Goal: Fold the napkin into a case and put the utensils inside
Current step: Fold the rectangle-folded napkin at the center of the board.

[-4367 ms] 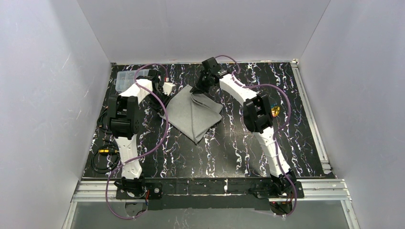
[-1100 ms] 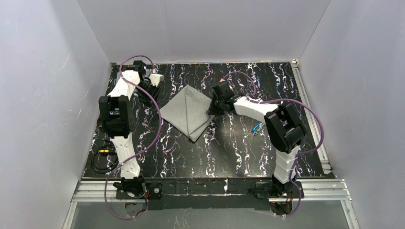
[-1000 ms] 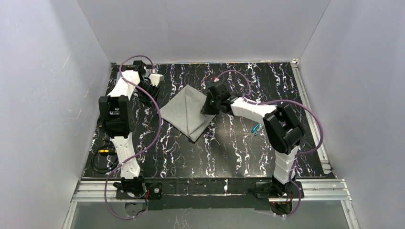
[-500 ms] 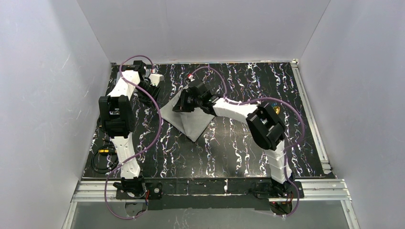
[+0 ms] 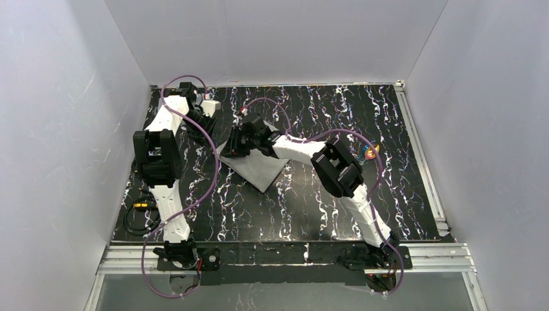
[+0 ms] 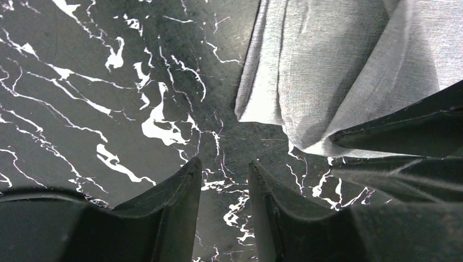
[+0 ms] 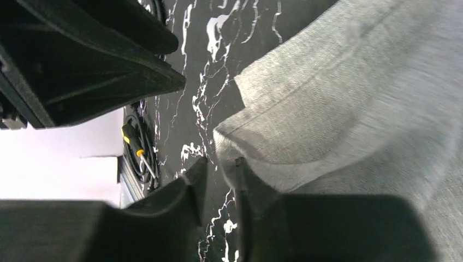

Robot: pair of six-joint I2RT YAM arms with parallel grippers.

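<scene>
Napkin [image 5: 259,168] is partly folded, with loose layers. It lies left of centre on the table [image 5: 311,207], toward the far edge. Utensils [image 5: 370,153] are off toward the right edge, well apart from it.

Right arm reaches across the cloth to its far-left corner. Right fingers [image 7: 183,196] show only a narrow gap, with the folded edge right at the tips. Cannot tell whether any cloth is pinched. Left fingers [image 6: 174,202] are moderately apart with nothing between them, over bare table just beside that same corner.

Risks as I see them:
- If a layer is caught in the right fingers when the arm pulls away, the fold drags open or the whole napkin slides.
- The crease isn't pressed flat, so the top layer could spring back once let go.
- Both sets of fingers are close together at one corner, so any lateral move could make them collide.
- The right forearm sits low over the cloth, and a careless retreat could sweep it.
</scene>
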